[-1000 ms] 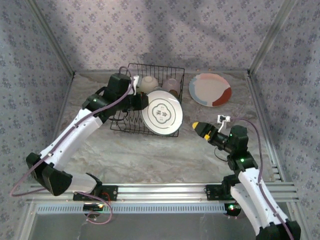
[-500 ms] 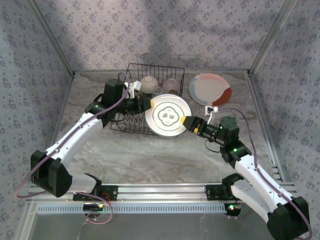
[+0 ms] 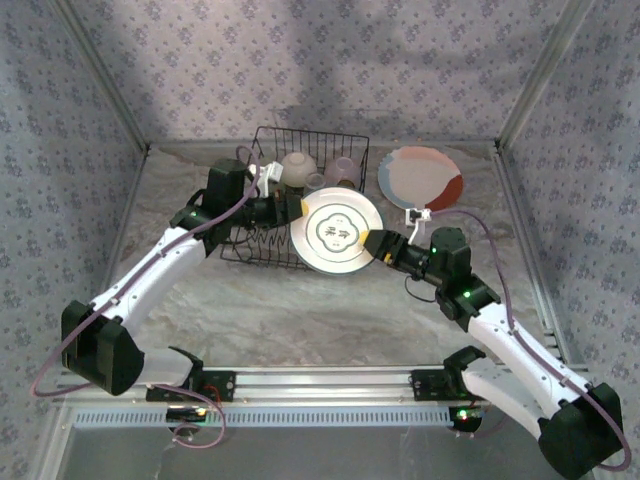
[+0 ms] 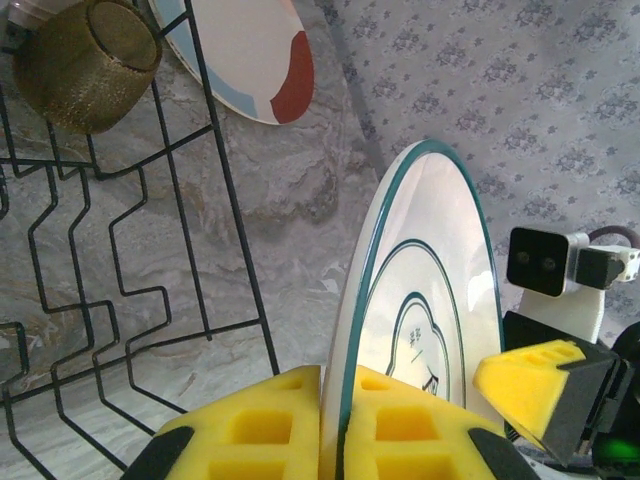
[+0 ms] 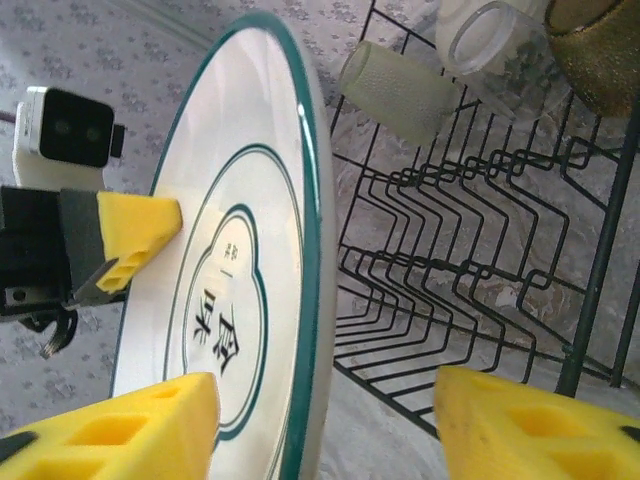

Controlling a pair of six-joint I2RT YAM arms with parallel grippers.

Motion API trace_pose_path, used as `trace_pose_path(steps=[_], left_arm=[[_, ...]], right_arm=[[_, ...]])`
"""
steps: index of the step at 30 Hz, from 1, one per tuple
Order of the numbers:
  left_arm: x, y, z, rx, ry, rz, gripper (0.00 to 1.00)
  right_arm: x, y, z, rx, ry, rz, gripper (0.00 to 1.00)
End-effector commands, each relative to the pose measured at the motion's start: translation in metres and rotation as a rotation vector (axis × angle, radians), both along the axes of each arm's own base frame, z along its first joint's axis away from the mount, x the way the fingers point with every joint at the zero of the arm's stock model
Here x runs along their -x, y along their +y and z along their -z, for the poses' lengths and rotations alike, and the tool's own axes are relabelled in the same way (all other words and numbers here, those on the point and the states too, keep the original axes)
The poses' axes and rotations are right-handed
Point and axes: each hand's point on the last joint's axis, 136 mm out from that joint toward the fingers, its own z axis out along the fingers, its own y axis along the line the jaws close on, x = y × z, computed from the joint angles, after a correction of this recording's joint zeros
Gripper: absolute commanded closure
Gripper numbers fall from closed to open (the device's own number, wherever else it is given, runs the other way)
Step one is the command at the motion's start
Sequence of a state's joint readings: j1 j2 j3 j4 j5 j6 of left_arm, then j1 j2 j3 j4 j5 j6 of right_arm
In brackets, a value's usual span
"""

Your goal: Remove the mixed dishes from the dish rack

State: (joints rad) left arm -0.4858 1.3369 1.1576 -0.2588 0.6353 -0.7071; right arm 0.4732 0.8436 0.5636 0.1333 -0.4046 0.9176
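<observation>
Firmly, my left pincer (image 4: pixel 335 390) clamps the glossy, green-rimmed round plate (image 4: pixel 440 260), lower edge cut off; my right pincer (image 5: pixel 325 395) straddles its rim, yellow jaws apart.

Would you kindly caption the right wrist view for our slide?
Right jaws open astride the plate, left jaws pinching its far rim, beside the rack.

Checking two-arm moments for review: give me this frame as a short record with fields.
Plate held: green-rimmed plate, at the dish rack's right front corner
Left claw: shut on the plate's rim
Right claw: open, fingers straddling the opposite rim
In rack: cream bowl, lavender cup, amber cup, pale frosted cup
On table: pastel plate with red patch, flat, right of the rack
</observation>
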Motion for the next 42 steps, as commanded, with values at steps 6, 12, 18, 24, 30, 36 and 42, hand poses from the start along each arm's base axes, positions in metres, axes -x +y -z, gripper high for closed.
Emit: trace_pose_path(steps=[6,12,18,24,30,36,42], left_arm=[[-0.002,0.001,-0.01,0.004,-0.062,0.013,1.0],[-0.003,0.002,-0.007,-0.01,-0.067,0.008,1.0],[-0.004,0.002,-0.004,-0.021,-0.073,0.01,1.0],[-0.002,0.003,-0.001,-0.026,-0.075,0.014,1.0],[-0.001,0.003,0.001,-0.027,-0.076,0.019,0.87],[0.003,0.009,-0.005,-0.03,-0.113,0.003,0.22],[0.008,0.021,-0.013,-0.059,-0.152,-0.041,0.01]], right_arm=[[-0.004,0.0,-0.003,0.037,0.01,0.024,0.59],[-0.005,0.003,-0.001,0.044,0.021,0.019,0.7],[-0.006,0.003,0.002,0.049,0.038,0.025,0.86],[-0.008,0.004,0.004,0.053,0.051,0.029,1.0],[-0.009,0.007,0.009,0.06,0.075,0.016,1.0],[-0.013,-0.004,0.007,0.057,0.082,0.043,1.0],[-0.03,-0.028,0.0,0.012,0.091,0.108,1.0]])
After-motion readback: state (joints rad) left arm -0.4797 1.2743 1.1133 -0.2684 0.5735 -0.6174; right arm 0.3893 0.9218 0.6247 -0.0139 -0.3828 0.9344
